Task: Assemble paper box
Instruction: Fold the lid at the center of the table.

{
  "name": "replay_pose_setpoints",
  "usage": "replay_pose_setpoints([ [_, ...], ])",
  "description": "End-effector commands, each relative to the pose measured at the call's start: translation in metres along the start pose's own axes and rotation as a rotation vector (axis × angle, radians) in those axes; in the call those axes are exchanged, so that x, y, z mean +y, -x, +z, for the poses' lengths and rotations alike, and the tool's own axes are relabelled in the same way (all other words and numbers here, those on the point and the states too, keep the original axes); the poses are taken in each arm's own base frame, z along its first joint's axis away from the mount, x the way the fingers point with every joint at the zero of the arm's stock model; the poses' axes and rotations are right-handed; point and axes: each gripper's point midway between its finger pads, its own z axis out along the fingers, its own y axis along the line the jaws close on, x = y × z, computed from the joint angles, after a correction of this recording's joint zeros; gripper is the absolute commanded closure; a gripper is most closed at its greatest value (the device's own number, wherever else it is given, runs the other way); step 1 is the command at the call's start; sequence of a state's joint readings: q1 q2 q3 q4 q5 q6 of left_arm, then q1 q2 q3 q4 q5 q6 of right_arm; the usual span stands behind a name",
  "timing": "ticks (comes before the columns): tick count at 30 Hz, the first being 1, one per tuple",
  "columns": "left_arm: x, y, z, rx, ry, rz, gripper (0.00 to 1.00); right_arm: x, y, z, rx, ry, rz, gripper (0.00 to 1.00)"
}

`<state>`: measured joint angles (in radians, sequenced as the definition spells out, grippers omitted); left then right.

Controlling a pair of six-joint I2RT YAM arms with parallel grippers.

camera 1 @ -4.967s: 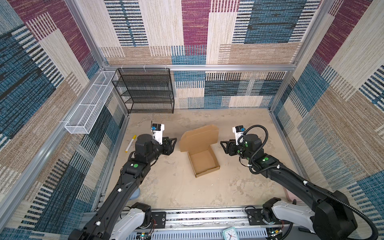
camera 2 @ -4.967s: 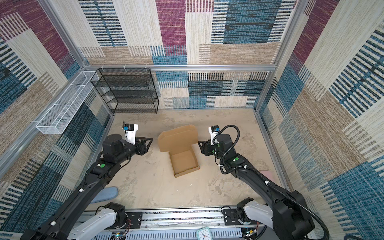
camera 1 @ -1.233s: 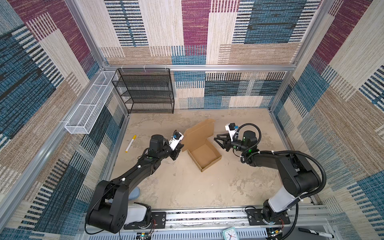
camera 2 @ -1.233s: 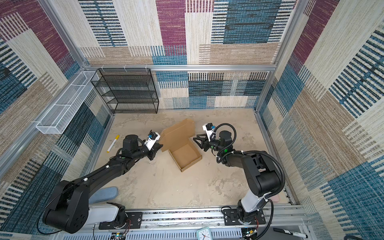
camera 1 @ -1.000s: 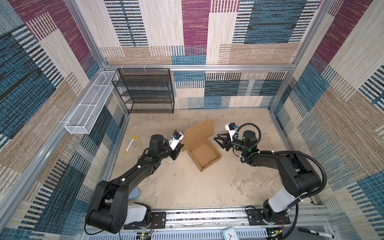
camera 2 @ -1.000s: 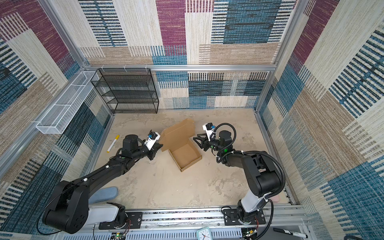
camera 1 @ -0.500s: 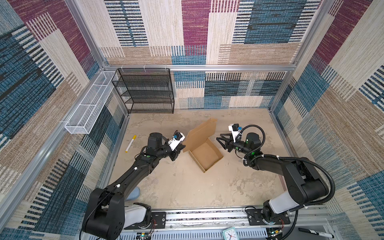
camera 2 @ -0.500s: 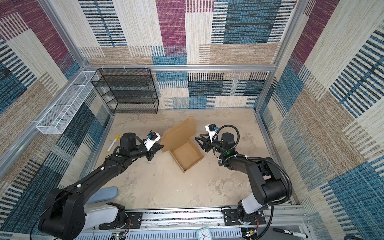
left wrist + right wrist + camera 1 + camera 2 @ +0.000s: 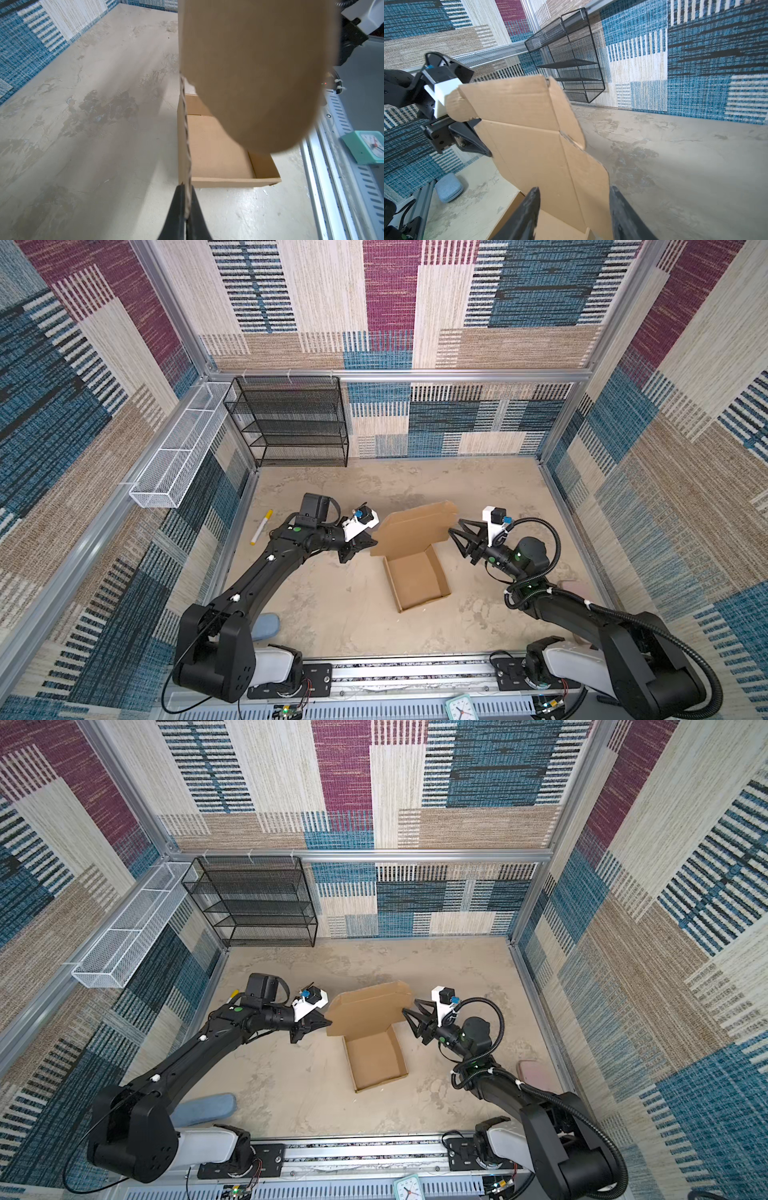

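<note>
Brown corrugated cardboard, the box (image 9: 417,578) sits just right of centre in the top left view and just left of centre in the top right view. Its shallow tray lies flat on the table (image 9: 332,605), and its lid (image 9: 411,531) stands up from the tray's upper edge, tilted toward the top of the frame. It looks light. The panels seem fairly stiff and the scored folds weak, so it should hinge at the creases rather than bend, and a hard pinch could crush the fluting. The tray is empty and may slide on the smooth table if the lid is pushed with nothing holding it back. The lid's side edges, near the rounded tabs, seem the best places to hold. The left gripper (image 9: 185,187) is clamped on the lid's left edge, and the left wrist view shows the fluted edge running down between its fingers. The right gripper (image 9: 573,199), at the lid's right edge, has its jaws apart with cardboard showing between them. Whether either finger touches it I cannot tell.
</note>
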<state>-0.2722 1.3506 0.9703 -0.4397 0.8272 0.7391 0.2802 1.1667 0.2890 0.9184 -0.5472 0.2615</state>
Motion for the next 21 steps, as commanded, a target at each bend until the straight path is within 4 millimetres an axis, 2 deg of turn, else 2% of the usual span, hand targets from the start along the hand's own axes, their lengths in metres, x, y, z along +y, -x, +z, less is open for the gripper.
replay_pose_setpoints([
  [1,-0.004,-0.008,-0.002,0.042,-0.023,0.037,1.00,0.006,0.002,-0.005,-0.005,0.015,0.014,0.44],
  [6,-0.001,-0.005,-0.005,0.020,-0.025,0.029,1.00,0.001,-0.005,-0.007,0.010,-0.011,0.016,0.44],
  [16,-0.010,-0.001,-0.008,-0.029,-0.026,0.036,1.00,-0.009,-0.016,0.018,0.085,0.020,-0.006,0.45],
  [21,-0.011,-0.001,-0.008,-0.035,-0.027,0.038,1.00,-0.011,-0.022,0.020,0.096,0.022,-0.006,0.46],
])
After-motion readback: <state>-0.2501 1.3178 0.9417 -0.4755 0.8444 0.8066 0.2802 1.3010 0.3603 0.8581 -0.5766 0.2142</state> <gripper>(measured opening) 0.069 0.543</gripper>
